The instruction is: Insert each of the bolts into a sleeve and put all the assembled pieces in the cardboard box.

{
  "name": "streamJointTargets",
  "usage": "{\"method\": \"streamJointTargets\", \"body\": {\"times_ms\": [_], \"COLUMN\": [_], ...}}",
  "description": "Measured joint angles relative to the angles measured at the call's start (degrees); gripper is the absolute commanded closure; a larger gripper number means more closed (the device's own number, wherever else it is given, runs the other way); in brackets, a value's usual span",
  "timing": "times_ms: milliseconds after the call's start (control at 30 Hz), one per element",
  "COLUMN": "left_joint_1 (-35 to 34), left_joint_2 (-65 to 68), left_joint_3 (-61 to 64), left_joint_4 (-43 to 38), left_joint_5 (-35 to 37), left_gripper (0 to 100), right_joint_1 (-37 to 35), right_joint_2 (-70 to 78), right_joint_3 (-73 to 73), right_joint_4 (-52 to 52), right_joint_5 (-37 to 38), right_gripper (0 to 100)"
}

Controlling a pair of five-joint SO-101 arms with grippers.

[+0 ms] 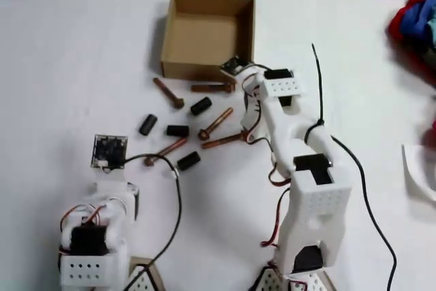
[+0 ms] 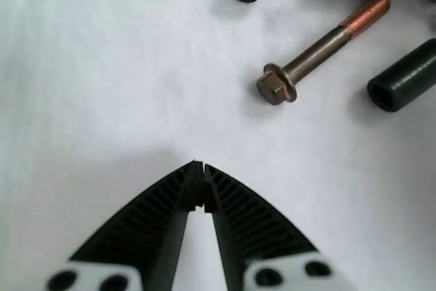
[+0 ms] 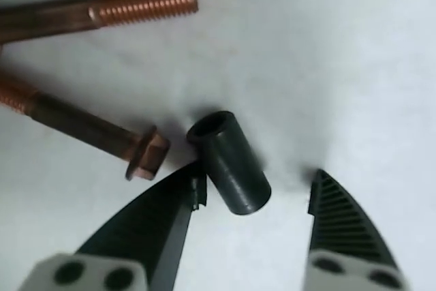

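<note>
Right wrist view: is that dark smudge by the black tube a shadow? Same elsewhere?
Yes: right wrist view, the sleeve casts a soft shadow onto the table; left wrist view, the bolt throws a fainter one; high view, lighting looks fairly even.

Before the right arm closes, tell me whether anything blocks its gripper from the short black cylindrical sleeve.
Nothing visible blocks it. The black sleeve lies between the open fingers of the right gripper, close to one. A copper hex-head bolt lies with its head just outside that finger.

Bolts (image 1: 167,93), sleeves (image 1: 148,125) scattered before cardboard box (image 1: 197,69), one bolt (image 1: 211,88) perhaps touching
</note>
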Motion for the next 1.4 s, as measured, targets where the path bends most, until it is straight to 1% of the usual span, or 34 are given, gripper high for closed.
{"method": "streamJointTargets", "body": {"times_ms": [233, 300, 433, 500, 667, 733, 800, 867, 900, 1000, 1033, 1067, 1133, 1400], "left_joint_1": [-0.09, -0.09, -2.99, -5.1, -8.0, -8.0, -8.0, -8.0, -8.0, -8.0, -8.0, -8.0, -8.0, -8.0], "left_joint_2": [0.0, 0.0, 0.09, 0.09, 0.09, 0.09, 0.09, 0.09, 0.09, 0.09, 0.09, 0.09, 0.09, 0.09], "left_joint_3": [0.0, 0.0, 0.0, 0.0, 0.0, 0.0, 0.0, 0.0, 0.0, 0.0, 0.0, 0.0, 0.0, 0.0], "left_joint_4": [-11.69, -12.75, -12.75, -12.75, -12.92, -12.92, -12.92, -13.01, -13.45, -13.98, -13.98, -13.98, -13.98, -13.98], "left_joint_5": [-0.09, -0.09, -1.14, -5.63, -21.8, -26.11, -28.4, -28.92, -29.19, -29.36, -29.36, -29.36, -29.36, -29.36], "left_gripper": [97, 96, 96, 96, 96, 96, 97, 97, 97, 97, 97, 97, 97, 96], "right_joint_1": [0.0, 0.0, -0.62, -1.67, -3.78, -3.96, -3.96, -3.96, -3.96, -3.96, -3.87, -3.87, -3.87, -3.87], "right_joint_2": [0.26, 0.26, 0.44, 0.53, 1.05, 1.58, 2.29, 2.73, 2.81, 3.34, 3.34, 3.43, 3.6, 3.69], "right_joint_3": [-0.62, -0.79, -1.93, -2.46, -2.99, -3.25, -3.52, -3.87, -3.96, -5.19, -5.54, -5.98, -6.07, -6.15], "right_joint_4": [0.0, 0.0, 1.23, 1.58, 1.58, 1.58, 1.32, 1.32, 1.32, 1.23, 0.88, 0.7, 0.62, 0.97], "right_joint_5": [0.0, 0.26, 2.11, 2.99, 4.13, 4.13, 4.13, 4.13, 4.13, 4.13, 4.13, 4.13, 4.13, 4.13], "right_gripper": [77.2, 77.2, 77.2, 77.2, 77.5, 77.6, 77.6, 78.6, 81.3, 97.8, 98.5, 96.1, 98.3, 97.8]}}
